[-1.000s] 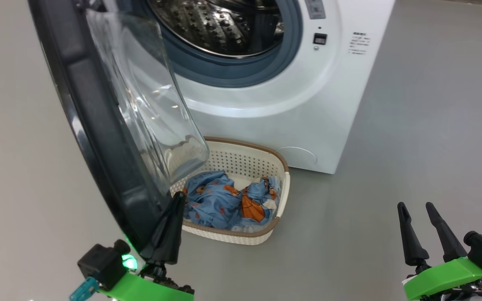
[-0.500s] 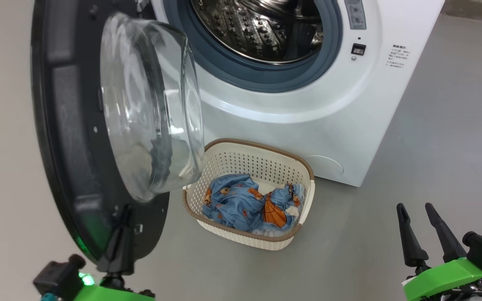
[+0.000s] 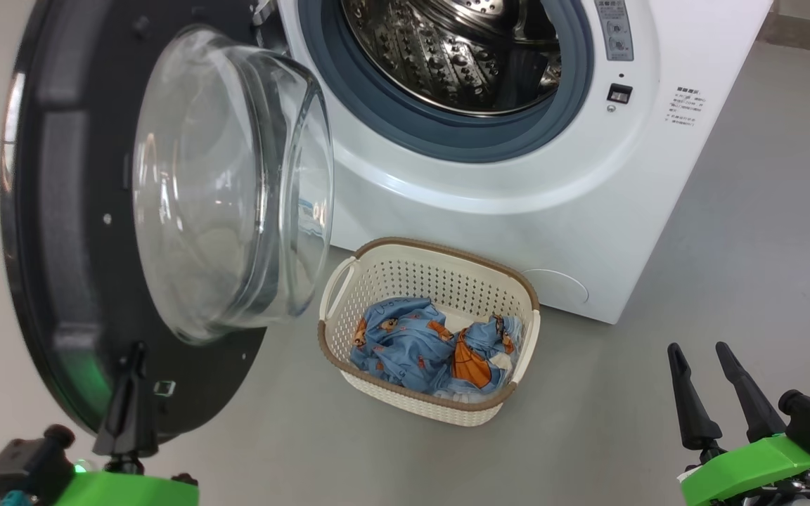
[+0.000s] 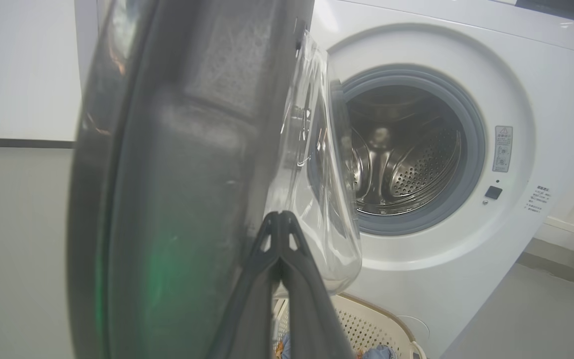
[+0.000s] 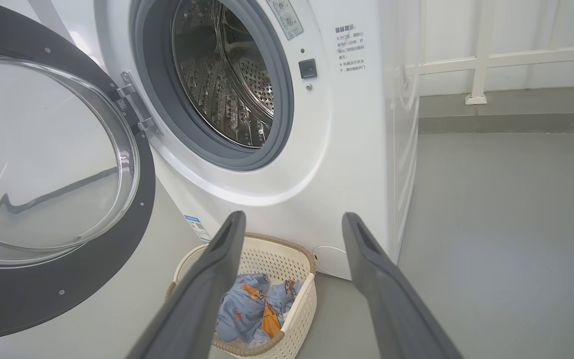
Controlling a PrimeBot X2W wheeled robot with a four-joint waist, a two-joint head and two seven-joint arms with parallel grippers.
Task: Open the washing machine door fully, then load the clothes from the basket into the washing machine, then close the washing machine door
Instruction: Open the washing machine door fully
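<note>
The washing machine (image 3: 517,197) stands ahead with its steel drum (image 3: 461,49) exposed. The washing machine door (image 3: 60,211) hangs open to the left, its glass bulge (image 3: 222,190) facing the basket. My left gripper (image 3: 139,349) is shut with nothing in it, its tips against the lower inner black rim of the door (image 4: 167,199); the shut fingertips (image 4: 279,215) sit just clear of the glass. On the floor before the machine sits the basket (image 3: 349,295), holding the blue clothes (image 3: 412,344) with orange prints. My right gripper (image 3: 697,348) hovers open at the lower right, apart from the basket (image 5: 302,304) and clothes (image 5: 244,309).
Grey floor (image 3: 728,246) spreads to the right of the machine and in front of the basket. A white railing (image 5: 476,65) runs along the far wall beyond the machine's right side. A pale wall (image 4: 18,224) lies behind the open door.
The door has swung farther open to the left, and my shut left gripper has gone left with it. The head camera has shifted as well. The right gripper has moved slightly.
</note>
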